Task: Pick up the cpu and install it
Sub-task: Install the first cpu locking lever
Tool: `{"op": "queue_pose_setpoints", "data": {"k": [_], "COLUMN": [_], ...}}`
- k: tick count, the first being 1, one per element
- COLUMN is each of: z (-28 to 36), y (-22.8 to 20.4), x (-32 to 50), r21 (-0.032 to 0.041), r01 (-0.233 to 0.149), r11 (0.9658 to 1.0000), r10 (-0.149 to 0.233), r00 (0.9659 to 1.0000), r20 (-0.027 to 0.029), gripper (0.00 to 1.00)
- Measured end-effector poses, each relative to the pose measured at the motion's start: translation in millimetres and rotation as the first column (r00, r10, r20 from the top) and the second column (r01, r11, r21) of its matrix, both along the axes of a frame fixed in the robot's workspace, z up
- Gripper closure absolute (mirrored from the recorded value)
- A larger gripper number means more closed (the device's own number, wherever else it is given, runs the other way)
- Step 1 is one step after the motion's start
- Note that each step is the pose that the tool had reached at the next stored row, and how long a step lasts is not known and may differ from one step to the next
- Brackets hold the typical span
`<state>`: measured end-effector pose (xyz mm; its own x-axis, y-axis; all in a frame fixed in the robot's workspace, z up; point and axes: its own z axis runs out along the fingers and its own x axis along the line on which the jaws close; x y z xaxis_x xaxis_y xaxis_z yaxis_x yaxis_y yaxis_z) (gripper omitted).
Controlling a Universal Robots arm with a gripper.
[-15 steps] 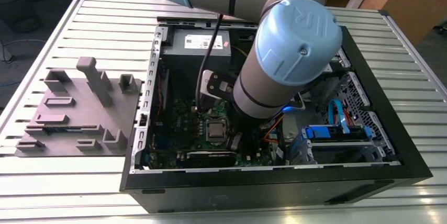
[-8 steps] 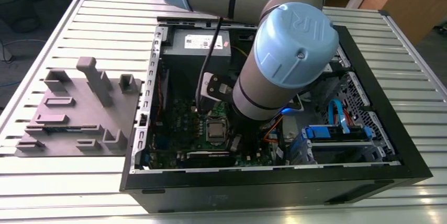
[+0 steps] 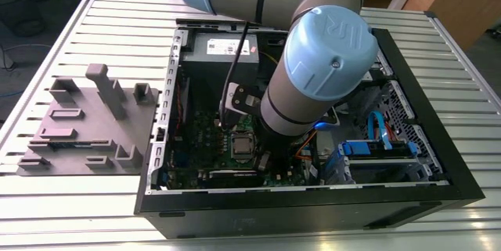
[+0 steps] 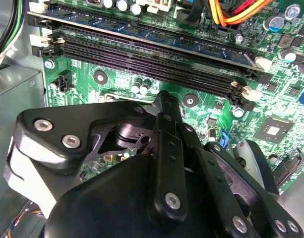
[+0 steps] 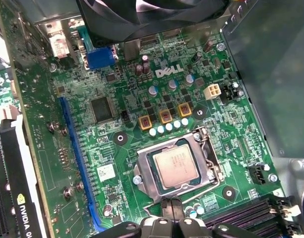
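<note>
The cpu [image 5: 180, 166], a small square chip with a pale silver top, lies flat in its socket on the green motherboard [image 5: 117, 99], with a metal frame around it. In the exterior view the cpu [image 3: 240, 143] sits in the middle of the open computer case, just to the left of the arm [image 3: 313, 69]. My gripper [image 5: 171, 202] hovers right beside the socket's edge nearest the memory slots, its black fingers together and nothing between them. In the second wrist view the gripper [image 4: 164, 99] points down at the board in front of the long black memory slots [image 4: 142, 54].
The black case [image 3: 313, 204] lies open on a slatted metal table. A grey power-supply box [image 3: 223, 46] fills its far end, and blue drive bays [image 3: 376, 148] stand on the exterior view's right. A fan [image 5: 142, 15], a graphics card [image 5: 13, 198] and orange cables [image 4: 231, 12] crowd the board. A grey fixture [image 3: 86, 122] lies outside, on the exterior view's left.
</note>
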<state>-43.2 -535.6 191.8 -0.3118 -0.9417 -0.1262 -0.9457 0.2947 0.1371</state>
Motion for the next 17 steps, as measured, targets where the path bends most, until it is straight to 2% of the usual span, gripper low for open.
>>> {"op": "queue_pose_setpoints", "data": {"k": [12, 17], "z": [-0.6, 2.1], "y": [0.0, 0.0], "x": [0.4, 1.7], "r21": [-0.0011, -0.0030], "r01": [0.000, -0.003], "r11": [1.0000, 1.0000], "r10": [0.000, 0.003], "r00": [1.0000, 0.9997], "r20": [-0.0013, -0.0221], "gripper": [0.89, 0.89]}}
